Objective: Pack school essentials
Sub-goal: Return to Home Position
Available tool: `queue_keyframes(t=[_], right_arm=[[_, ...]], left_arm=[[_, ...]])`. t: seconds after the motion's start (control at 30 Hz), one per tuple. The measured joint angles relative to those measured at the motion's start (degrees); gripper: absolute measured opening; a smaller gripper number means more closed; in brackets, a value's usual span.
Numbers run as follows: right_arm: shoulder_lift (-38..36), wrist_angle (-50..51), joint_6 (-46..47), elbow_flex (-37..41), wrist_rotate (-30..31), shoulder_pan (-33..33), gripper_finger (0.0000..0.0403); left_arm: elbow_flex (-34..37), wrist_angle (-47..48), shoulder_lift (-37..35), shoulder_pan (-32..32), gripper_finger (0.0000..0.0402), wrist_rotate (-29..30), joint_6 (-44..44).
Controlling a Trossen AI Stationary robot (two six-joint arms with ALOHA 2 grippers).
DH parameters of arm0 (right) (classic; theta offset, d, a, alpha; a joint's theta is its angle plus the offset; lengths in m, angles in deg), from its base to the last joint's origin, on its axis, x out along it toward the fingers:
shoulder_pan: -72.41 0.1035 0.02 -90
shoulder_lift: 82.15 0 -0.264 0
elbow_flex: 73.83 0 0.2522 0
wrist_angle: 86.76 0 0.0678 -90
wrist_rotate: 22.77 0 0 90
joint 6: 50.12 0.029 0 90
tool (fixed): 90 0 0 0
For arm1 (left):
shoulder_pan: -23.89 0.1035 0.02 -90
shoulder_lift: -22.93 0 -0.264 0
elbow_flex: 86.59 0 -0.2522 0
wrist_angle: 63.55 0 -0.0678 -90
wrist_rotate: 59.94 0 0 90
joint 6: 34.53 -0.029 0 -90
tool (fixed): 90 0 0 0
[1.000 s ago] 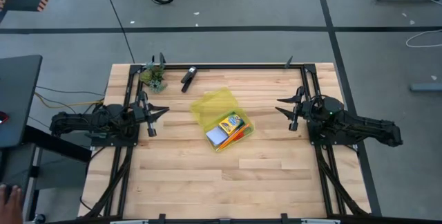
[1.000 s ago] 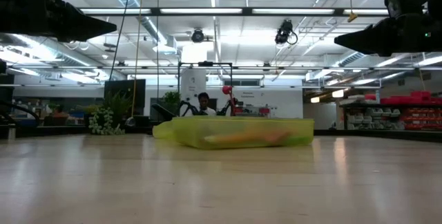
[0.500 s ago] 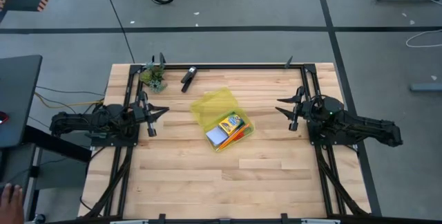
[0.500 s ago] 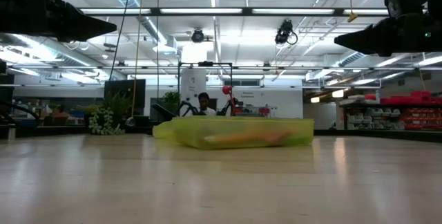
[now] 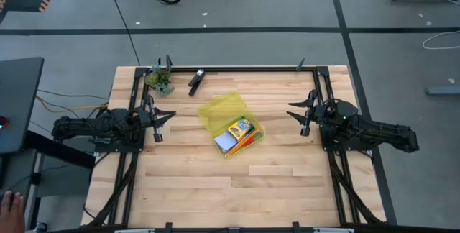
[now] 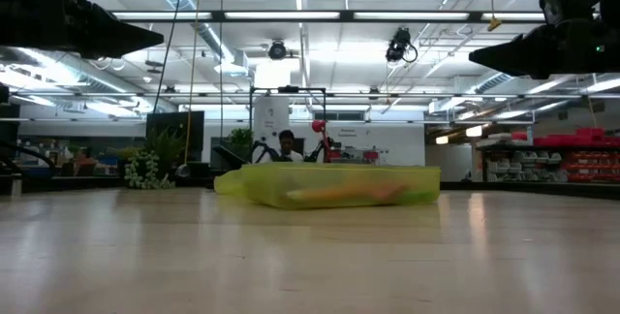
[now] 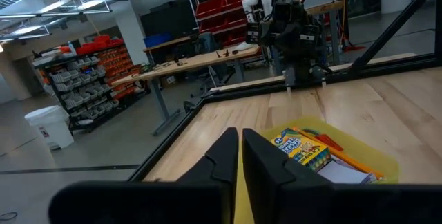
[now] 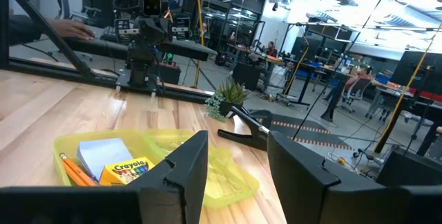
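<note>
The translucent yellow case (image 5: pixel 230 124) lies open at the table's middle, its lid half toward the far left. In its tray lie the yellow-green crayon box (image 5: pixel 240 129), the pale note pad (image 5: pixel 225 143) and orange pencils (image 5: pixel 251 139); the same crayon box (image 7: pixel 302 148) and note pad (image 8: pixel 99 156) show in the wrist views. Scissors and eraser do not show. My left gripper (image 5: pixel 164 118) hovers left of the case, shut (image 7: pixel 239 135). My right gripper (image 5: pixel 296 113) hovers right of it, open (image 8: pixel 237 141). Both are raised above the table (image 6: pixel 329 184).
A black clip-like object (image 5: pixel 195 80) and a small green plant (image 5: pixel 159 80) sit near the far left edge. A black frame (image 5: pixel 237 68) borders the table. Bare wood lies on the near side of the case. A person's hand (image 5: pixel 8 204) shows beyond the near left corner.
</note>
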Motion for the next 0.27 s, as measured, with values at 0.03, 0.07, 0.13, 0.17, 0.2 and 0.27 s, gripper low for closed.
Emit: queue_keyframes(t=[0.03,0.07,0.13,0.17,0.2,0.27], right_arm=[[0.0,0.0,0.0,0.0,0.0,-0.02,0.0157],[0.0,0.01,0.0,0.0,-0.01,-0.02,0.0157],[0.0,0.01,0.0,0.0,0.01,-0.02,0.0157],[0.0,0.0,0.0,0.0,-0.01,-0.01,0.0157],[0.0,0.0,0.0,0.0,0.02,-0.02,0.0157],[0.0,0.0,0.0,0.0,0.01,0.0,0.0157]], left_arm=[[0.0,-0.02,0.0,-0.02,0.0027,0.0,0.0],[0.0,0.0,0.0,-0.01,0.0026,0.0,0.01],[0.0,0.0,0.0,0.0,0.0024,0.0,0.0],[0.0,0.0,0.0,0.0,0.0023,0.0,0.02],[0.0,0.0,0.0,-0.02,0.0024,0.0,0.0],[0.0,0.0,0.0,-0.02,0.0026,0.0,0.0]])
